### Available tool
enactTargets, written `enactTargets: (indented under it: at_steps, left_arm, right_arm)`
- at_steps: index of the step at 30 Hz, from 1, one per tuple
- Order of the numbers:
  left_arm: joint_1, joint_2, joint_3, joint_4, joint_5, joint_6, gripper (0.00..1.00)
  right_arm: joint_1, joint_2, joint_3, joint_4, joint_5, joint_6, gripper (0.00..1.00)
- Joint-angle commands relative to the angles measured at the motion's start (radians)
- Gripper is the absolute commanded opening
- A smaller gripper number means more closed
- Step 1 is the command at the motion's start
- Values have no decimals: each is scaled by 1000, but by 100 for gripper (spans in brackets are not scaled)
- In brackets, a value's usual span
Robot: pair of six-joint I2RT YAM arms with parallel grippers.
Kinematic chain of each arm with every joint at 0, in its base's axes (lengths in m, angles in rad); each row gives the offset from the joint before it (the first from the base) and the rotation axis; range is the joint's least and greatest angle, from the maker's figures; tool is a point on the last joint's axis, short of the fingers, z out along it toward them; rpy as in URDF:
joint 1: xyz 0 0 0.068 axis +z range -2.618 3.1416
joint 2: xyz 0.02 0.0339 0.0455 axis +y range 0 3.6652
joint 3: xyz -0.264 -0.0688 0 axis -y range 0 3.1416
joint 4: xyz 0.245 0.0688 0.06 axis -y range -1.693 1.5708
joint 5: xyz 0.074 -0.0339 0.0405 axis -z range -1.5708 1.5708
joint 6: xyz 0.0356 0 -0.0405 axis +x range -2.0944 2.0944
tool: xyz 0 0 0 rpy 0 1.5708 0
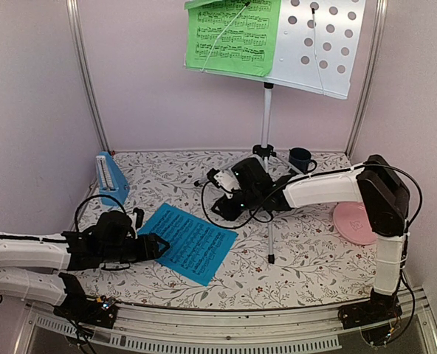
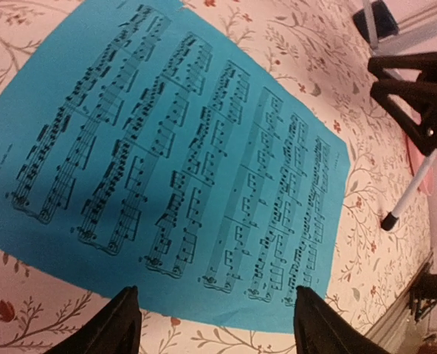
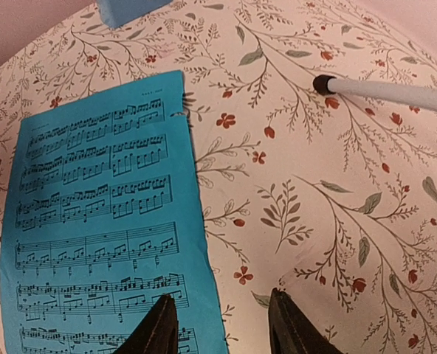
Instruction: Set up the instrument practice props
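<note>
The silver music stand [image 1: 266,118] rises at the back, and the green sheet [image 1: 237,37] lies on the left half of its perforated desk [image 1: 322,51]. On the tablecloth the blue sheet [image 1: 189,243] [image 2: 189,147] [image 3: 93,221] lies flat. My left gripper [image 1: 156,247] [image 2: 215,295] is open, low at the sheet's left edge, its fingers spread along that edge. Above the sheet's far right edge my right gripper [image 1: 222,210] [image 3: 222,296] is partly shut, with one finger over the paper and the other over the cloth. The blue metronome [image 1: 111,177] stands at the back left.
A dark blue mug [image 1: 301,158] sits behind the stand's base and a pink plate [image 1: 355,221] lies at the right. The stand's tripod legs [image 1: 270,236] [image 3: 396,92] [image 2: 410,192] spread over the cloth right of the sheet. Walls close in the back and both sides.
</note>
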Motion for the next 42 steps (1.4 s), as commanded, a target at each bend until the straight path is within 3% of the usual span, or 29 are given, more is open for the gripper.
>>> enactTargets:
  at_steps: [1,6,11,15,22,28,34,42]
  left_arm:
    - [2,-50,-32,-81,-118,-173,72]
    - [68,-24,-17,-88,-88,-150,75]
    - [190,46,-36,19,11,-101,75]
    - [216,130,-18,102,13,-62,74]
    - [256,350,116,206,55,65,73]
    - [299,473,244,247,142,207,71]
    - [323,357,268,189,152,281,72]
    - [320,132,45,99,98,48,74]
  right_arm:
    - [8,53,21,-40,2,23,44]
    - [7,103,18,-55,-64,64,45]
    - [8,100,-22,-64,-178,80,47]
    - [8,59,-79,-69,-276,86,49]
    - [9,-30,-203,-41,-457,147,54]
    - [30,-97,-234,-63,-511,168,59]
    - [35,-204,-205,-80,-415,151,65]
    - [-38,-132,-86,-146,-276,121,60]
